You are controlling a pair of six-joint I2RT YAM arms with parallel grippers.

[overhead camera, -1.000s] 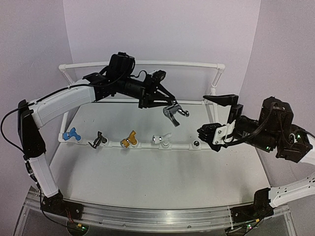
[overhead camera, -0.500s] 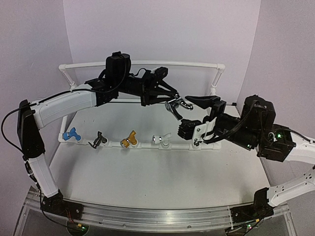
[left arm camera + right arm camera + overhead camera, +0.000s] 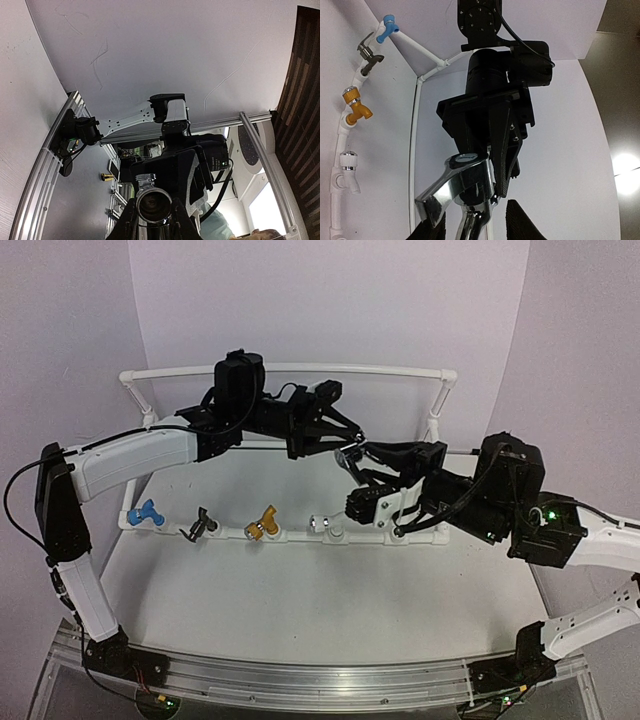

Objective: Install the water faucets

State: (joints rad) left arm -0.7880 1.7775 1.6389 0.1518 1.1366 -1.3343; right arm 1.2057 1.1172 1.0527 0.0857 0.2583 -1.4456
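Left gripper: clamped on the silver faucet.
Right gripper: fingers held apart, placed at the faucet's 5 o'clock.

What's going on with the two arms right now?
The left gripper holds the silver faucet in the air. The right gripper is open, its fingers on either side of that faucet, apparently for a handover. The blue faucet, black faucet, gold faucet and white faucet already sit on the front rail of the pipe frame.
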